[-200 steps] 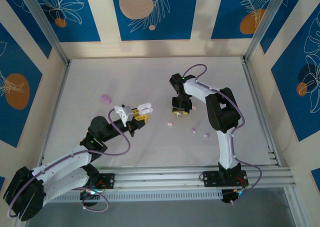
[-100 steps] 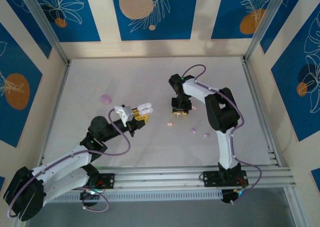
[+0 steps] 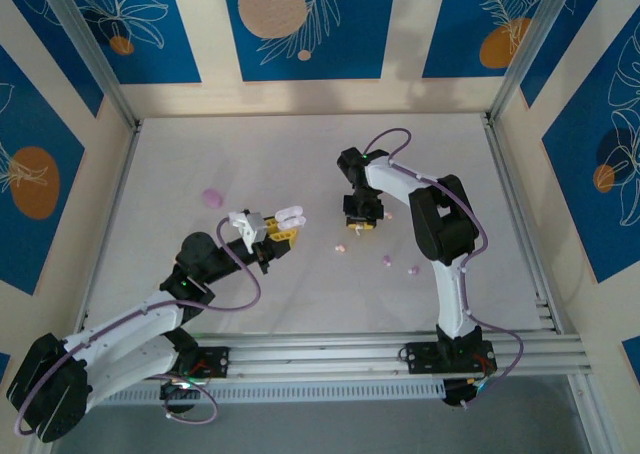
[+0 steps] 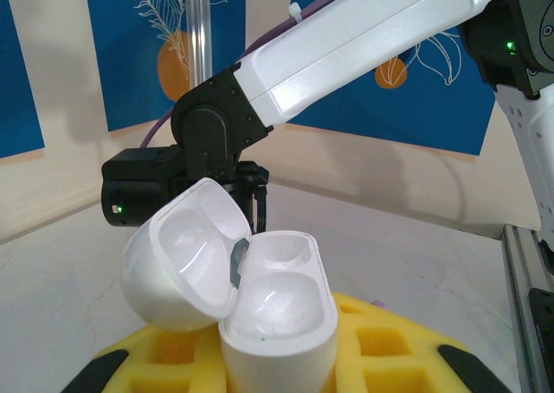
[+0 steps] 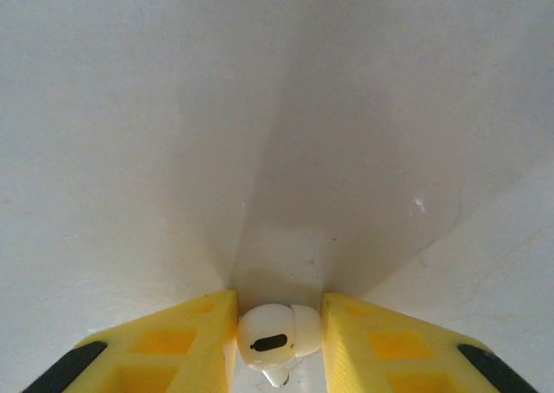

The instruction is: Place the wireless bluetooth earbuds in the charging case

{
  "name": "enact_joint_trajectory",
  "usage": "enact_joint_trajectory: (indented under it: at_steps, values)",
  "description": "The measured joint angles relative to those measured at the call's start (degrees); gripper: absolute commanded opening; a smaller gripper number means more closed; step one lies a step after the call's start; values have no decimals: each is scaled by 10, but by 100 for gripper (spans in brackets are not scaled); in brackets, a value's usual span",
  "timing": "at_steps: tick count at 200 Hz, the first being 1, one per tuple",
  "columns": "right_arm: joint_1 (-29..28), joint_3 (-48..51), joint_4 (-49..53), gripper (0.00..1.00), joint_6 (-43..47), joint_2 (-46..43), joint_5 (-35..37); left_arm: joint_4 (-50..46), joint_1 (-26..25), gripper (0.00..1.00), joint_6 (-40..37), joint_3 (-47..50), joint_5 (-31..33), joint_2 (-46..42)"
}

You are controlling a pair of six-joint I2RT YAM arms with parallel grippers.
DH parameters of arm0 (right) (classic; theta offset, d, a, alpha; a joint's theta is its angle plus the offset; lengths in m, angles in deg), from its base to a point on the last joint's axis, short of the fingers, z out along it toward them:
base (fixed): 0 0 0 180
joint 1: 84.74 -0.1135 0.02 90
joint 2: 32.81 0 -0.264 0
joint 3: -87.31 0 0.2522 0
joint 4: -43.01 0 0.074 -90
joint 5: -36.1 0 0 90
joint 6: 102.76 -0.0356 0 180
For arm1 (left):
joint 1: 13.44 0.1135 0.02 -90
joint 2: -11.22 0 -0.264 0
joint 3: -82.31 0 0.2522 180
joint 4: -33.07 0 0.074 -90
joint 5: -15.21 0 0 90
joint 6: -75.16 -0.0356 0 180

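the right tool (image 3: 360,219) is down on the surface (image 3: 300,154), its yellow pads (image 5: 186,337) pressed against either side of a white earbud (image 5: 275,334); the bud's rounded head sits between them and what looks like its stem (image 5: 275,376) points out from under the tool, toward the front. the left tool (image 3: 285,230) is pressed together on the body of the charging case (image 4: 277,311), holding it upright off the surface with the lid (image 4: 182,263) hinged back and the two wells (image 4: 286,250) facing up. other earbuds (image 3: 387,260) lie loose near the right arm, and a lilac case (image 3: 211,197) sits well apart on the left.

the bud is probably very light, hard and glossy, so it should slip or pop out sideways if squeezed on its curved head alone. a hold across the broad sides of the head, with the stem left free to lead into a well, looks best. it needs little force; too much could flick it away. the case seems rigid and smooth too, and its lid hinge looks like the weak part, so the hold belongs on the lower body, as it is.
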Motion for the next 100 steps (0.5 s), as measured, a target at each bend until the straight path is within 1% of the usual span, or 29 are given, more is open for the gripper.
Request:
enact_joint_trajectory:
  at_steps: [19, 29, 65, 86, 100]
  values:
    - [0, 0, 0, 30, 2, 0, 0, 0, 0, 15, 0, 0, 0, 0]
    - [0, -1, 0, 26, 3, 0, 1, 0, 0, 15, 0, 0, 0, 0]
    - [0, 2, -12, 26, 6, -5, 3, 0, 0, 15, 0, 0, 0, 0]
    - [-1, 26, -31, 25, 6, -37, 5, 0, 0, 16, 2, 0, 0, 1]
    - [-2, 49, -43, 25, 6, -81, 6, 1, 0, 16, 5, 0, 1, 6]
